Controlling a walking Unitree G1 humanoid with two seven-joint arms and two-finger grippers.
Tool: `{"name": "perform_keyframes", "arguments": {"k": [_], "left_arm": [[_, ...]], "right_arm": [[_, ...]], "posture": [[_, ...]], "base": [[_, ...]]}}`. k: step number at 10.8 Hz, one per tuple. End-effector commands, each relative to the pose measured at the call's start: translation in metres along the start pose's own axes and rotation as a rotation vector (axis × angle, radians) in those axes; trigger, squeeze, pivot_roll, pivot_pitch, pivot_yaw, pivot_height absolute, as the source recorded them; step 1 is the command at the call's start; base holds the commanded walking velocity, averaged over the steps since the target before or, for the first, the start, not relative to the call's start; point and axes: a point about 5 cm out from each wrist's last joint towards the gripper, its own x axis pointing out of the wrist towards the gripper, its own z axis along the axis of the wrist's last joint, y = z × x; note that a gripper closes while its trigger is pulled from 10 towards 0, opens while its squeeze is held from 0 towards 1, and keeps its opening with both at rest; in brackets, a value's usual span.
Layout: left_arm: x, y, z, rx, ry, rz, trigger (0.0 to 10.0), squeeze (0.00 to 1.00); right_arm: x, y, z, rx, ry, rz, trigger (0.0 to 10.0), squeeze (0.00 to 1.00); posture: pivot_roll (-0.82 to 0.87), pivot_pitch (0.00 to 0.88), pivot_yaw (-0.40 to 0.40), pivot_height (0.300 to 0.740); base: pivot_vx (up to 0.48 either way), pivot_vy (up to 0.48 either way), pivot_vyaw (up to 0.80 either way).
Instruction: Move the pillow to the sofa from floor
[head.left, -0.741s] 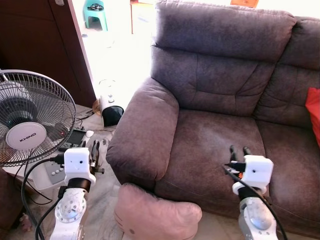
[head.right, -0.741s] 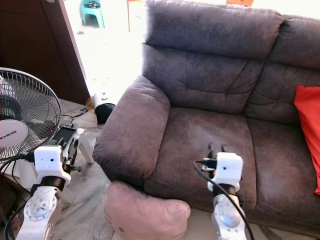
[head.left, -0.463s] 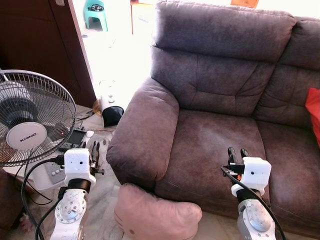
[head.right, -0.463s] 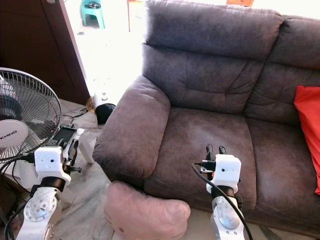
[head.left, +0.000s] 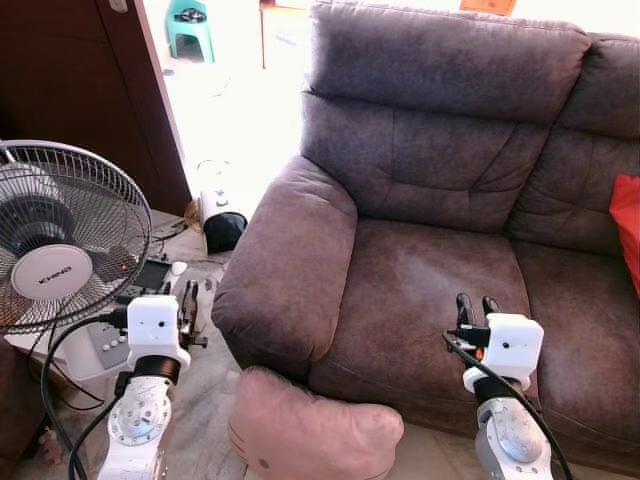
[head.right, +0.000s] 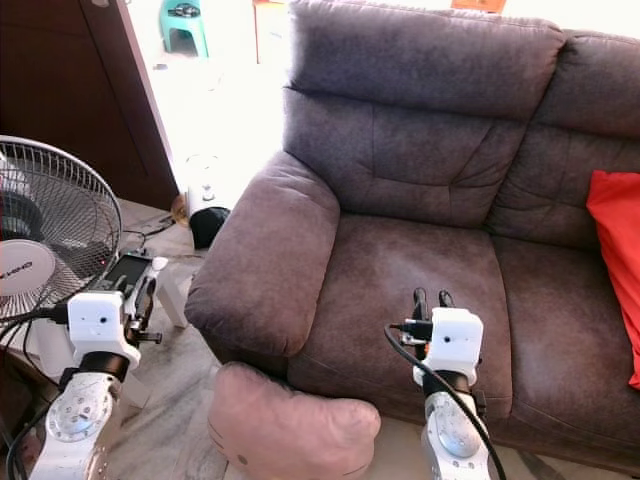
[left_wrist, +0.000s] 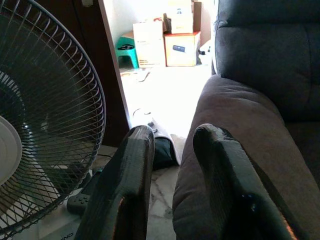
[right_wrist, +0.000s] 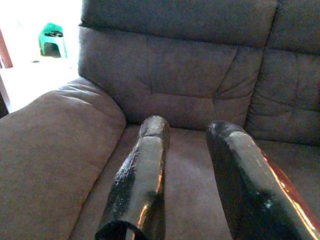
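Note:
A pink pillow (head.left: 312, 432) lies on the floor against the front of the grey-brown sofa (head.left: 430, 180), just below its left armrest (head.left: 290, 265). My left gripper (head.left: 190, 300) is raised to the left of the armrest, above and left of the pillow, open and holding nothing. My right gripper (head.left: 476, 302) hovers over the front of the sofa seat, to the right of the pillow, also open and empty. In the left wrist view the fingers (left_wrist: 130, 175) point past the armrest toward the doorway. In the right wrist view the fingers (right_wrist: 145, 165) point at the sofa's backrest.
A standing fan (head.left: 60, 235) is close on the left, with cables and a remote on the floor beneath it. A small black and white appliance (head.left: 222, 222) sits by the dark door (head.left: 80, 90). A red cushion (head.right: 615, 260) rests on the sofa's right seat.
My right gripper has not moved. The fan head has not turned. The left arm and the pillow are where they were.

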Motion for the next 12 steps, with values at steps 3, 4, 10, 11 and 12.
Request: {"name": "perform_keyframes", "arguments": {"k": [3, 4, 10, 11, 12], "left_arm": [[0.0031, -0.0006, 0.0038, 0.019, -0.006, -0.012, 10.0, 0.00], [0.0034, -0.0004, 0.0040, 0.019, -0.007, -0.011, 10.0, 0.00], [0.0029, -0.0010, 0.0043, 0.018, -0.006, -0.009, 10.0, 0.00], [0.0022, -0.0014, 0.0036, 0.017, -0.005, -0.008, 10.0, 0.00], [0.0026, -0.0014, 0.0039, 0.016, -0.006, -0.006, 10.0, 0.00]], "right_arm": [[0.0012, -0.0009, 0.0038, -0.004, -0.005, -0.007, 10.0, 0.00], [0.0013, -0.0001, 0.0033, -0.008, -0.004, -0.002, 10.0, 0.00], [0.0022, -0.0004, 0.0035, -0.021, 0.002, 0.015, 10.0, 0.00], [0.0028, -0.0004, 0.0029, -0.020, 0.004, 0.018, 10.0, 0.00], [0.0039, 0.0009, 0.0034, -0.019, 0.002, 0.021, 10.0, 0.00]], "posture": [[0.07, 0.049, -0.038, 0.740], [0.07, 0.048, -0.038, 0.740], [0.07, 0.062, -0.044, 0.740], [0.07, 0.057, -0.046, 0.740], [0.07, 0.059, -0.046, 0.740]], "base": [[0.000, 0.000, 0.00], [0.000, 0.000, 0.00], [0.000, 0.000, 0.00], [0.000, 0.000, 0.00], [0.000, 0.000, 0.00]]}}
